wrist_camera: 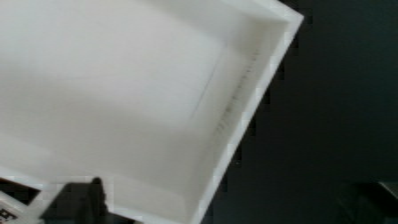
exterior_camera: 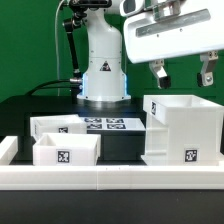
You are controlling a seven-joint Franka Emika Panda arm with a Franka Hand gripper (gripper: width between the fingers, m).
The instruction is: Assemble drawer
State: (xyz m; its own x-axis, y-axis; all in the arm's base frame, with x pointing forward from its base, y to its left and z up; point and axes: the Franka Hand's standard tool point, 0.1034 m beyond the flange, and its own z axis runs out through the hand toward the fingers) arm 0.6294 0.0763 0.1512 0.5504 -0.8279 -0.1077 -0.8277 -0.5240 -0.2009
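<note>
Drawer casing (exterior_camera: 182, 135) first, Ben: where is it sitting?

It is standing upright on the black desk (exterior_camera: 120, 145), Mia, on the exterior view's right, just behind the long white rail (exterior_camera: 110, 178). Its open top is facing up.

And the two little trays?

Both are sitting on the exterior view's left. The front tray (exterior_camera: 66, 150) is sitting just behind the rail, and the back tray (exterior_camera: 52, 125) is sitting behind it. The marker board (exterior_camera: 105, 125) is lying between the back tray and the casing, in front of the white robot base (exterior_camera: 103, 60).

What is the claw (exterior_camera: 182, 72) doing?

It is hanging in the air above the casing, not touching it. Its two fingers (exterior_camera: 157, 72) are spreading wide apart, and it is holding nothing.

What is the wrist view showing?

A big white part of the casing (wrist_camera: 125, 100) is filling most of it, with the dark desk (wrist_camera: 347, 120) beside it. Two dark fingers are peeking in at the edge.
</note>
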